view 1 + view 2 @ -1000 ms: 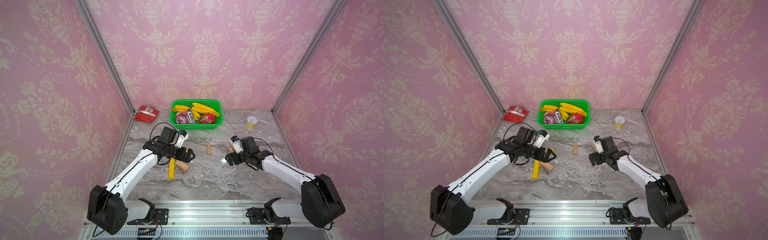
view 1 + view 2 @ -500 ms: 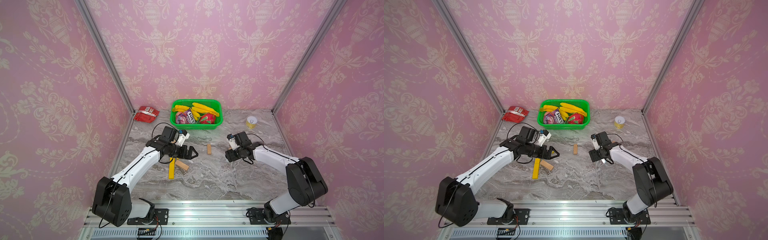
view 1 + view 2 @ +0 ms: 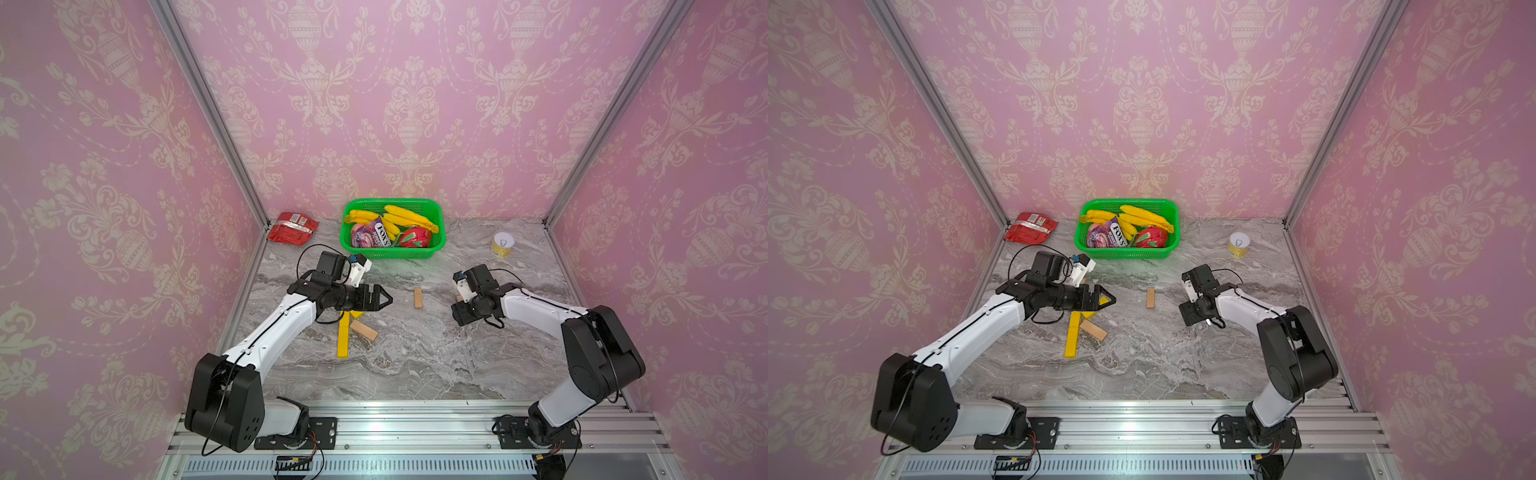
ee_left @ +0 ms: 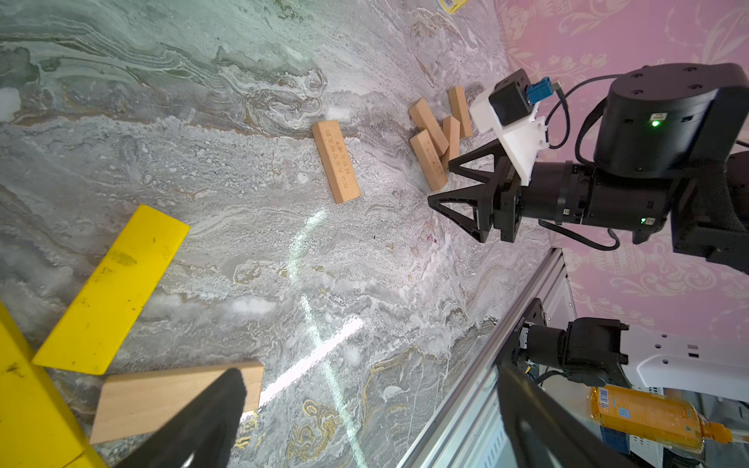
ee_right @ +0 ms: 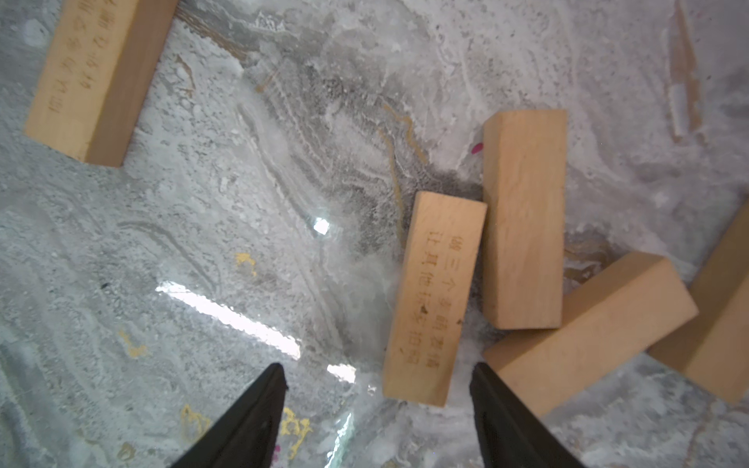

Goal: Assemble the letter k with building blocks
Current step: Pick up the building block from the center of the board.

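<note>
Left gripper [image 3: 384, 297], centre-left in both top views: jaws spread wide, empty, hovering over the upper end of the started letter k [image 3: 343, 345]. Yellow stem [image 3: 1072, 340] has its long axis near up-down in frame. Slanted wood block [image 3: 364, 330] touches the stem's right side and points lower right. Risk: a low sweep by this arm would knock the stem out of line.

Lone wood block [image 3: 418, 298], centre, lies flat, long axis up-down in frame, well apart from the rest.

Right gripper [image 5: 377, 366], centre-right, over the pile of wood blocks [image 4: 435, 133]: jaws apart, nothing pinched. The near end of the engraved block [image 5: 435, 300] sits between the tips, off-centre toward the pile-side finger. Its long axis runs roughly along the gripper's reach, so the jaws close across its width.

Risk: the pile-side fingertip sits at the corner of the angled block [image 5: 591, 328] and may snag it. An off-centre close could also yaw the engraved block into the plain block [image 5: 523, 219] beside it.
</note>
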Action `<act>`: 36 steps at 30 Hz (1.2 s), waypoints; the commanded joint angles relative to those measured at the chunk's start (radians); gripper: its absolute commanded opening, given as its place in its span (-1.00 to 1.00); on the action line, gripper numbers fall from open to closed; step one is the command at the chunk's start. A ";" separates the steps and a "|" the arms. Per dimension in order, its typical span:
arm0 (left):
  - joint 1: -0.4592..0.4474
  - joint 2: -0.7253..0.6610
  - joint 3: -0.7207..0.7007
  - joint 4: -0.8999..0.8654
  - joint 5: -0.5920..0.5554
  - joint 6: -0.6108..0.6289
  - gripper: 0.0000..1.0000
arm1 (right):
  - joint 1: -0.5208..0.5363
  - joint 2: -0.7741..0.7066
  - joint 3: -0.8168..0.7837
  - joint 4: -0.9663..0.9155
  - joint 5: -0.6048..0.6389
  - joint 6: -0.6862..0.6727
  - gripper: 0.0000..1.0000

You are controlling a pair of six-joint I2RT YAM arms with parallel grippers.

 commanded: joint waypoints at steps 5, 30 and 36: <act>0.005 0.006 0.004 -0.021 -0.013 0.017 0.98 | 0.004 0.050 0.063 -0.032 0.008 -0.022 0.34; 0.005 0.006 0.022 -0.050 -0.026 0.033 0.99 | -0.004 0.149 0.164 -0.108 0.031 -0.035 0.13; 0.005 0.006 0.022 -0.050 -0.027 0.035 0.98 | -0.003 0.156 0.167 -0.116 0.022 -0.037 -0.05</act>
